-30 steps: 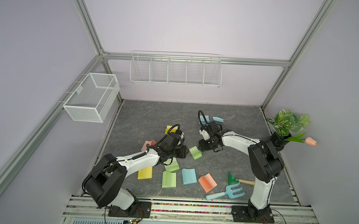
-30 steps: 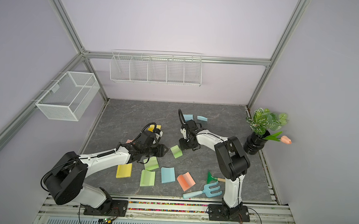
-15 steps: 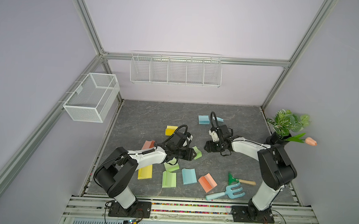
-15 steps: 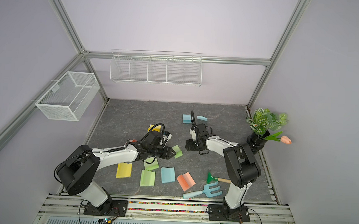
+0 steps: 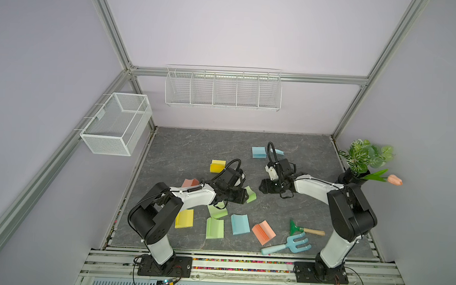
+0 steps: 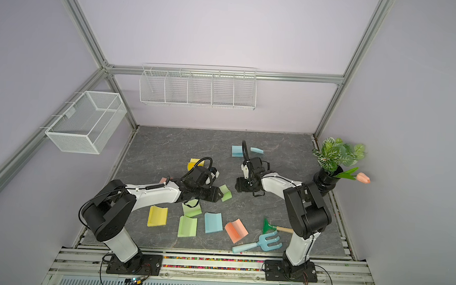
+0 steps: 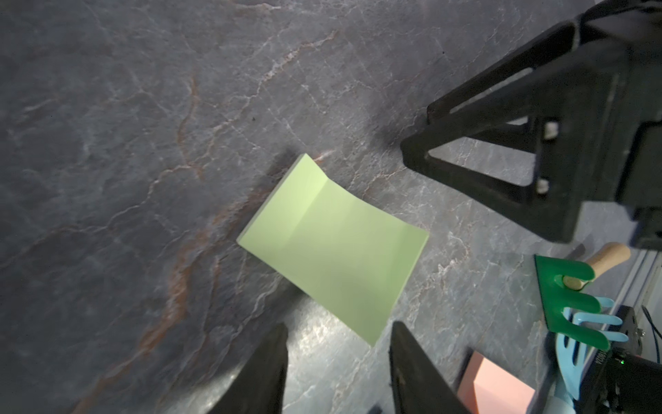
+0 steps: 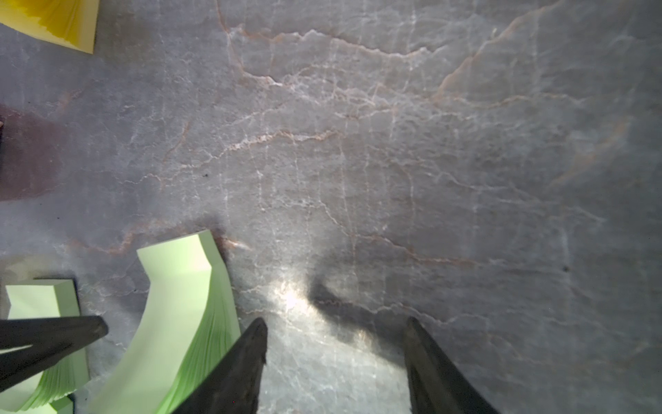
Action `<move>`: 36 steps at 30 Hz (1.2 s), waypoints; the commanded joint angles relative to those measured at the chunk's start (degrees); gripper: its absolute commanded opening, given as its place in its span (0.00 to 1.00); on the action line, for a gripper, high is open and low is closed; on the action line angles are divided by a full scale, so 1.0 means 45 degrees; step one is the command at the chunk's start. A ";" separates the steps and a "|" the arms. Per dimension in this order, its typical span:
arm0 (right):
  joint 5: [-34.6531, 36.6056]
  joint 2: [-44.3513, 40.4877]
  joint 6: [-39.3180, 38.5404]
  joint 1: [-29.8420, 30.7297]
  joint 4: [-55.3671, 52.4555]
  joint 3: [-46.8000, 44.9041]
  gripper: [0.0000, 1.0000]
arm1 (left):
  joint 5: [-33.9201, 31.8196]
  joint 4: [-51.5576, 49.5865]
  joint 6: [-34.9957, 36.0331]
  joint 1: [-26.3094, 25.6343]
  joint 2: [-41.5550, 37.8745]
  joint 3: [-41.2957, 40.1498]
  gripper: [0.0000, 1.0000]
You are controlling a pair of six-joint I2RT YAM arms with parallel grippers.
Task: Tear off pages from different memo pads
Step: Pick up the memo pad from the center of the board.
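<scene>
The counter [image 8: 358,143] looks like veined grey stone with a dull sheen. The memo pads [image 8: 186,304] are matt pastel paper. The left pincer [image 7: 338,333] is matt black plastic. The green rake [image 7: 551,286] is plastic with a wood handle.

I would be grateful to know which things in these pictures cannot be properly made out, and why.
- Salmon memo pad: largely hidden behind the left arm in both top views.
- Small light-blue piece at the back: too small in both top views to tell page from pad.
- Yellow memo pad: cut off by the right wrist view's edge.
- Green memo pad: one edge hidden by the left gripper in both top views.
</scene>
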 commanded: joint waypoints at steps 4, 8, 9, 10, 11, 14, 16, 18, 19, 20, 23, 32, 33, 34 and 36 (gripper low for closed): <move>-0.0295 0.0137 0.0231 0.0022 -0.0180 -0.0217 0.62 | -0.0790 -0.0177 -0.0094 -0.0059 0.0002 0.0291 0.47; -0.0089 0.0012 0.0185 0.0068 -0.0236 -0.0256 0.63 | -0.1437 -0.0368 -0.0217 -0.0059 -0.0015 0.0317 0.47; 0.0018 -0.0046 0.0170 0.0090 -0.0267 -0.0257 0.63 | -0.1501 -0.0405 -0.0247 -0.0059 0.0011 0.0326 0.47; 0.0081 -0.0103 0.0134 0.0109 -0.0297 -0.0271 0.63 | -0.1554 -0.0446 -0.0278 -0.0056 0.0045 0.0346 0.47; 0.0112 -0.0200 0.0139 0.0134 -0.0297 -0.0294 0.63 | -0.1611 -0.0468 -0.0293 -0.0059 0.0074 0.0366 0.47; 0.0228 -0.0528 -0.0001 0.0303 -0.0312 -0.0392 0.62 | -0.1756 -0.0506 -0.0344 -0.0057 0.0099 0.0386 0.47; 0.0268 -0.0732 -0.0134 0.0481 -0.0334 -0.0410 0.62 | -0.1854 -0.0547 -0.0339 -0.0059 0.0092 0.0393 0.47; 0.0354 -0.0911 -0.0279 0.0738 -0.0361 -0.0415 0.62 | -0.1913 -0.0576 -0.0344 -0.0044 0.0086 0.0409 0.47; 0.0501 -0.0977 -0.0380 0.0892 -0.0408 -0.0395 0.62 | -0.1941 -0.0600 -0.0343 -0.0059 0.0090 0.0433 0.47; 0.0688 -0.1053 -0.0496 0.1055 -0.0467 -0.0357 0.62 | -0.1978 -0.0632 -0.0334 -0.0059 0.0112 0.0459 0.47; 0.1258 -0.1142 -0.0866 0.1518 -0.0638 -0.0204 0.62 | -0.2007 -0.0683 -0.0330 -0.0044 0.0162 0.0487 0.47; 0.1596 -0.0665 -0.1672 0.2362 -0.1118 0.0358 0.62 | -0.2401 -0.0991 -0.0287 -0.0041 0.0028 0.0560 0.47; 0.1579 -0.0645 -0.1749 0.2417 -0.1113 0.0387 0.62 | -0.2678 -0.1160 -0.0248 -0.0059 -0.0088 0.0581 0.47; 0.1579 -0.0617 -0.1830 0.2489 -0.1117 0.0435 0.62 | -0.2957 -0.1275 -0.0228 -0.0053 -0.0277 0.0567 0.47; 0.1593 -0.0449 -0.2214 0.2581 -0.1178 0.0659 0.62 | -0.3608 -0.1394 -0.0167 -0.0059 -0.0805 0.0396 0.47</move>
